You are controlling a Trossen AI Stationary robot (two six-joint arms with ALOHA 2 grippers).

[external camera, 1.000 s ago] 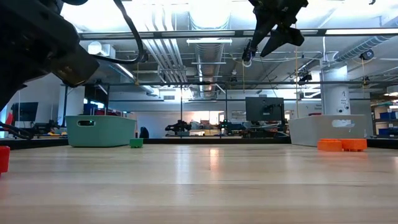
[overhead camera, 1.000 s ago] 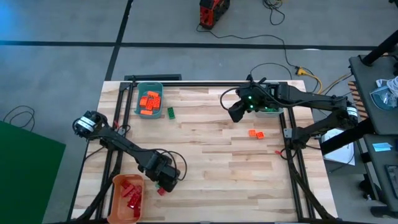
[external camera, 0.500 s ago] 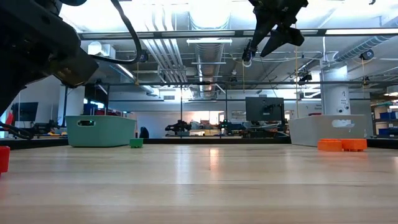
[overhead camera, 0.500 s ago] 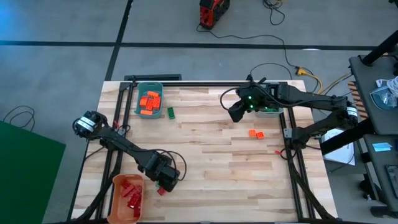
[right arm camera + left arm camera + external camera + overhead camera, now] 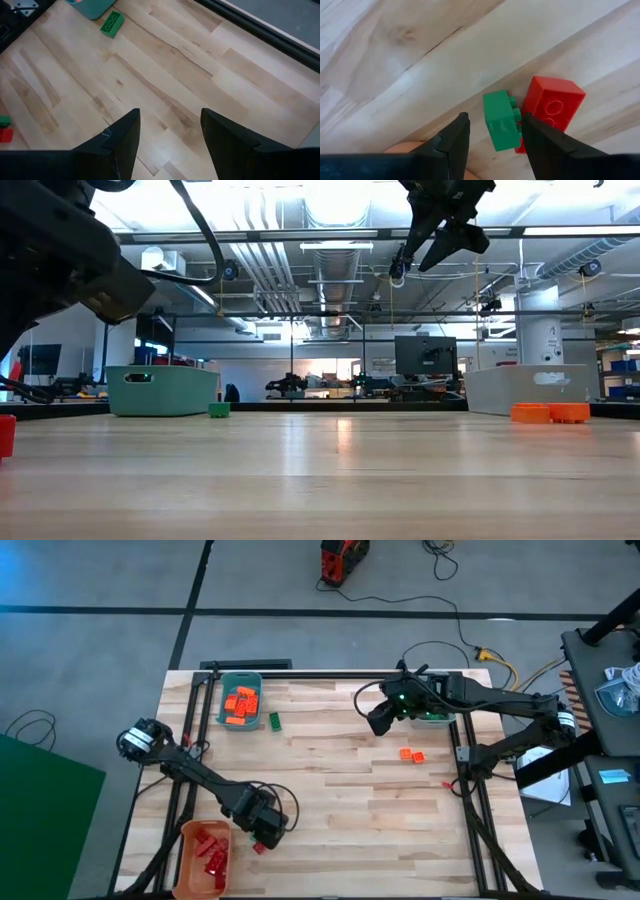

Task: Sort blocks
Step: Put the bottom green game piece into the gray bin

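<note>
High view: overhead, straight down, whole wooden table (image 5: 330,790) mid-frame, grey floor around it. Low view: at tabletop height, level across the boards into the room behind; teal bin (image 5: 161,390) mid-left, also upper left of the table in the high view. Left wrist view: very close to the boards, green block (image 5: 501,119) touching red block (image 5: 551,103) at centre. Right wrist view: higher up, angled down across the table; another green block (image 5: 111,24) upper left, same one beside the bin from overhead.

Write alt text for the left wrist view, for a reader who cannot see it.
The left gripper, fingers open, hangs just above a small green brick that touches a red brick on the pale wooden table. A sliver of the orange bin shows behind the left finger.
</note>
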